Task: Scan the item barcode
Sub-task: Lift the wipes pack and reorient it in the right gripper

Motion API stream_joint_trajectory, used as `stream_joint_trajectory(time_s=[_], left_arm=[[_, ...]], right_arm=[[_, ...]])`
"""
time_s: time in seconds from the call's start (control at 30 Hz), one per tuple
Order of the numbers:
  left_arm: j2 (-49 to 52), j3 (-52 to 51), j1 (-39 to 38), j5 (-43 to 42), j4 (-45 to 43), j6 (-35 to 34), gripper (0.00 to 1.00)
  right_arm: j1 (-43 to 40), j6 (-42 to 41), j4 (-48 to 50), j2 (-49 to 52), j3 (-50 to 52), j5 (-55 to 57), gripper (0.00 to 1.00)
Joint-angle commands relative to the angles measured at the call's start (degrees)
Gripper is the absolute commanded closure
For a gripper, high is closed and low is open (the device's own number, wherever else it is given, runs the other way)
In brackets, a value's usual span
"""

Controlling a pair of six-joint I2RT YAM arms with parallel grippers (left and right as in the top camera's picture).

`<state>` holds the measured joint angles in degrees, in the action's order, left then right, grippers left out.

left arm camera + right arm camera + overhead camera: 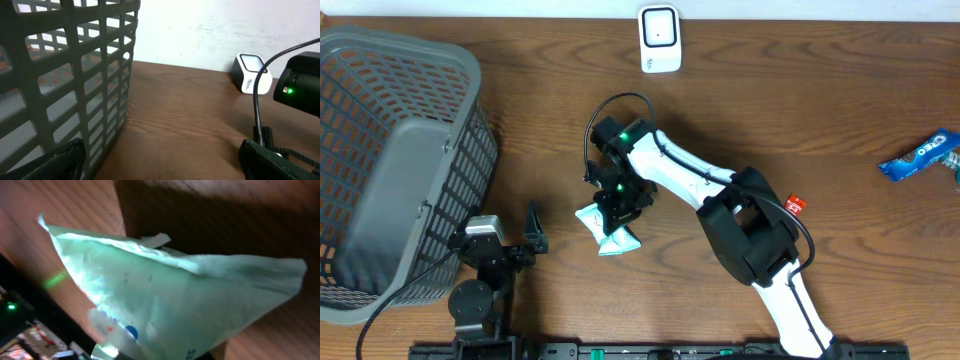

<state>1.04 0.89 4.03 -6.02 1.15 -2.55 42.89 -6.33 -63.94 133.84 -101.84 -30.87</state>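
The right tool (618,205) is pressed down on the pale green crinkled plastic packet (610,232), its jaws brought together on the packet's upper part. In the right wrist view the packet (170,295) fills about half the frame, so close that the fingers themselves are out of sight. It lies on the brown wooden desk (800,100) directly under this tool, with its lower end sticking out towards the robot's base. The white barcode scanner with a dark window (660,38) stands well beyond the right tool, at the far edge of the desk. A blue Oreo wrapper (920,155) lies far out to this tool's right, and a small red packet (796,206) sits back beside the arm's elbow. The left tool (535,240) is held high near the desk's near edge, jaws spread wide apart and holding nothing, and the left wrist view shows its dark fingers (55,165) at the bottom corners. The grey plastic lattice basket (470,150) stands close on the left tool's left side, and the scanner (252,74) shows ahead of it to the right.
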Motion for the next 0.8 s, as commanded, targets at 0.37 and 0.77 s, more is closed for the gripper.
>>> stream_joint_trajectory(time_s=[0.37,0.77], left_arm=[[0.1,-0.7,0.3,-1.0,2.3,1.0,0.02],[0.1,-0.7,0.3,-1.0,2.3,1.0,0.02]], right_arm=[[-2.8,-19.0,-32.7,6.0,-13.7,2.1,0.99],[-7.6,-24.9,-33.6,5.1,-15.4,-38.6,0.98]])
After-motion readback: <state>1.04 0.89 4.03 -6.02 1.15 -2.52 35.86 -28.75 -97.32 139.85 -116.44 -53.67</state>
